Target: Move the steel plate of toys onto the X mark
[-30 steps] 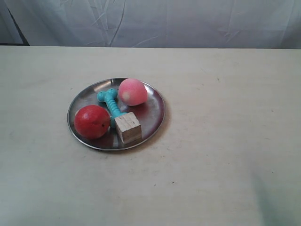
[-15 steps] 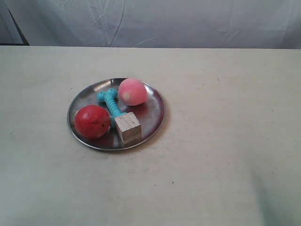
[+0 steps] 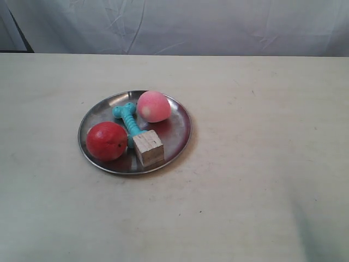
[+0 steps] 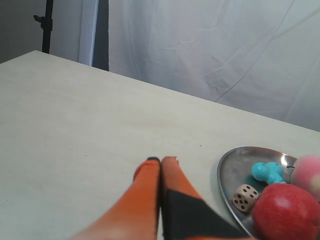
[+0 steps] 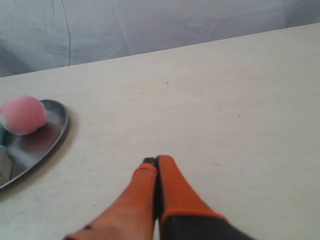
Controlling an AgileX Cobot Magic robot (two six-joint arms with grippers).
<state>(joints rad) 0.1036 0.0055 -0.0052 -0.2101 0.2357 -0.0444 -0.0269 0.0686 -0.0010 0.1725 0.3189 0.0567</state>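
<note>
L gripper [image 4: 161,161]: its two orange jaws are pressed tight together w/ nothing btw them, up over the bare worktop [image 3: 262,164]. The steel plate [image 3: 177,128] is just beside it, not touching. R gripper [image 5: 156,160]: jaws squeezed together too, holding nothing, and the plate is further off from this one. No arm shows in the exterior view. There the plate lies flat on the worktop, a bit toward that view's left side, w/ a wide strip of bare top btw it and the far edge. The 5 toys [image 3: 131,136] all sit in it. Nearest is the wooden cube [image 3: 148,148], at the plate's near rim; the left wrist view shows a separate small dice w/ black dots, beside the red fruit. The red fruit [image 3: 106,141] is just beside the cube, by the rim on the view's left. Next comes the turquoise bone [image 3: 128,119], lying flat in the mid of the plate, one end tucked btw cube and red fruit, the other end pointing to the far rim. The pink peach [image 3: 153,106] is furthest back, by the far rim, right next to the bone. Past the far edge hangs a wrinkly white cloth [image 3: 218,24], and a black pole [image 4: 47,25] stands near a far corner.
</note>
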